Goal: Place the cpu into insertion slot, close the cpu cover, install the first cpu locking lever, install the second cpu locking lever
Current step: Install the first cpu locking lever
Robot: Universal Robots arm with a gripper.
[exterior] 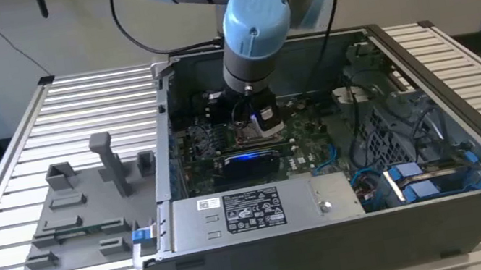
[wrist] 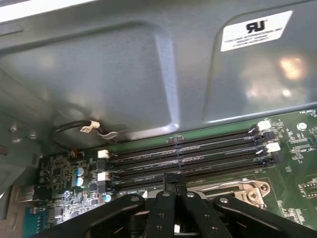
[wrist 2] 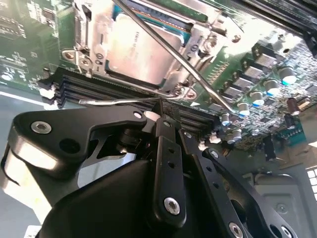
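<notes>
The cpu (wrist 2: 136,49) lies in the insertion slot (wrist 2: 81,34), with the metal cover (wrist 2: 198,44) down around it and a thin lever (wrist 2: 163,48) slanting across. The gripper (wrist 2: 161,110), its fingers drawn narrow together, sits just beside the slot.

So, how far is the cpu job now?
Done: the cpu sits in the slot, with the cover down over it. Ongoing: the shut hand is at the low lever. Left: both levers look unlatched; the slanted lever crosses above the cover.

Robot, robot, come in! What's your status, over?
End effector shut, tip at one cpu locking lever. Cpu in insertion slot, cpu cover down. Other locking lever lies across it.
</notes>
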